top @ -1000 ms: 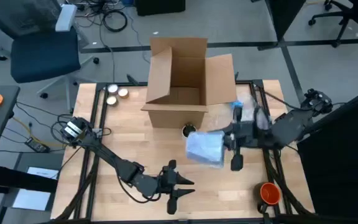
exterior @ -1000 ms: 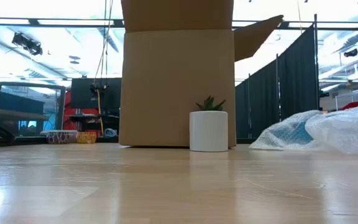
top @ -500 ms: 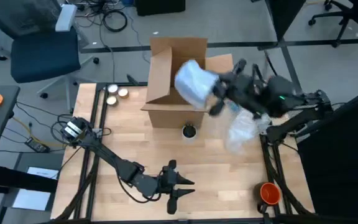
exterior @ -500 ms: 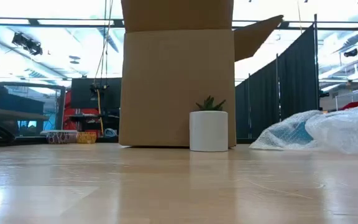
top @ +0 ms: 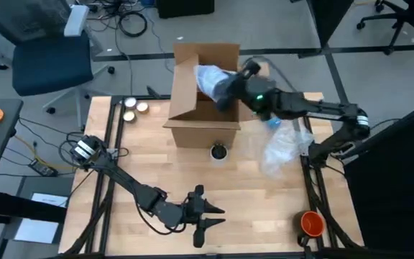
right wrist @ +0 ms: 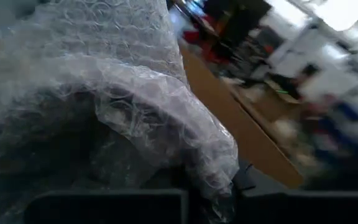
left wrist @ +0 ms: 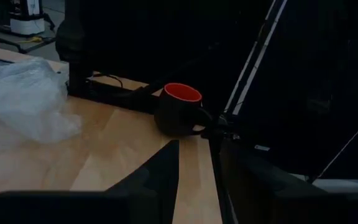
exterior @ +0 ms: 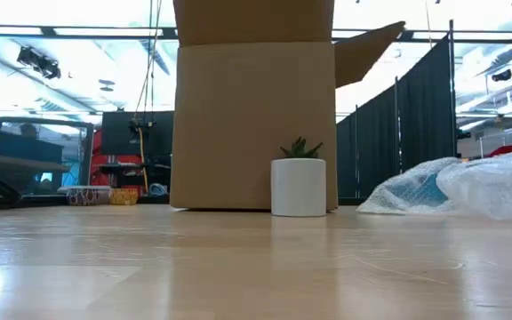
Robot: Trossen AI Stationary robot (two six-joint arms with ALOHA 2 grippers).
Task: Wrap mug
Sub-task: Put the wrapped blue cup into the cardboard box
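Reaching across from the table's right edge, holding right gripper (top: 225, 92) over open cardboard box (top: 205, 108); clamping bubble-wrapped bundle (top: 210, 79) above box's opening. Resting low near front edge, left gripper (top: 205, 216), fingers parted, holding nothing.

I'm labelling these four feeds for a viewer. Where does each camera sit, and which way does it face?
High view: overhead, looking straight down; both arms, cardboard box.
Low view: table height, level toward the box and potted plant; no arm.
Left wrist view: along the table to the orange-lined mug; own fingers at bottom.
Right wrist view: filled by the bubble-wrapped bundle.
Shared: high and low both show box and plant.
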